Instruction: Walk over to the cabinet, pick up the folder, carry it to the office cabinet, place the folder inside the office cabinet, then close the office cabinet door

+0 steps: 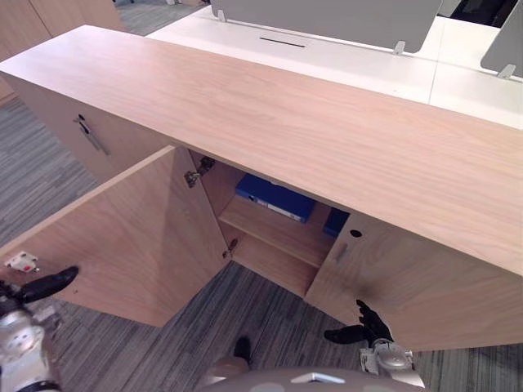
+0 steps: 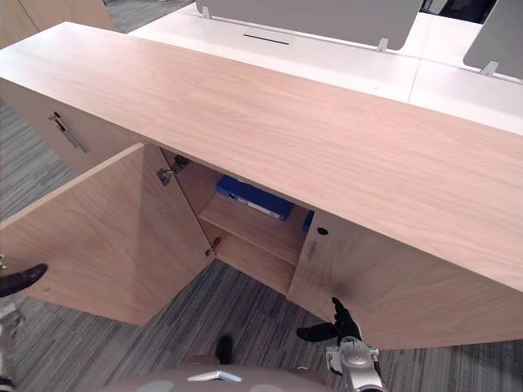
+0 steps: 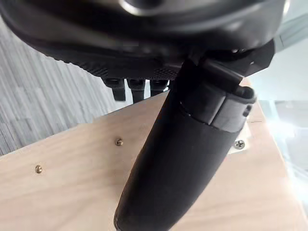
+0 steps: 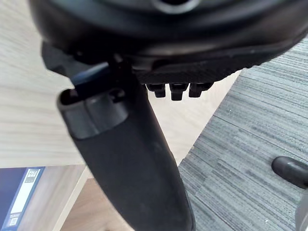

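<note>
Reading from the left hand (image 1: 37, 290): fingers relaxed and straight, holding nothing. It sits at the free edge of the wide-open left door (image 1: 139, 237), and in the left wrist view the thumb lies across the door's inner face beside the white catch plate (image 1: 21, 262). Can't tell if it actually touches the wood.

Right hand (image 1: 365, 322): also empty, thumb and fingers spread, low down by the bottom edge of the right door (image 1: 392, 278), which looks closed. Contact unclear there too.

The blue folder (image 1: 274, 198) is inside the office cabinet (image 1: 310, 122), lying on the upper shelf (image 1: 278, 233) behind the opening between the two doors. A second blue item (image 1: 335, 220) sits just right of it, partly hidden by the right door.

A hinge (image 1: 196, 173) shows at the top of the left door. Grey striped carpet (image 1: 270, 318) lies below, and a white counter (image 1: 368, 65) with grey divider screens (image 1: 327, 16) stands behind the cabinet.
</note>
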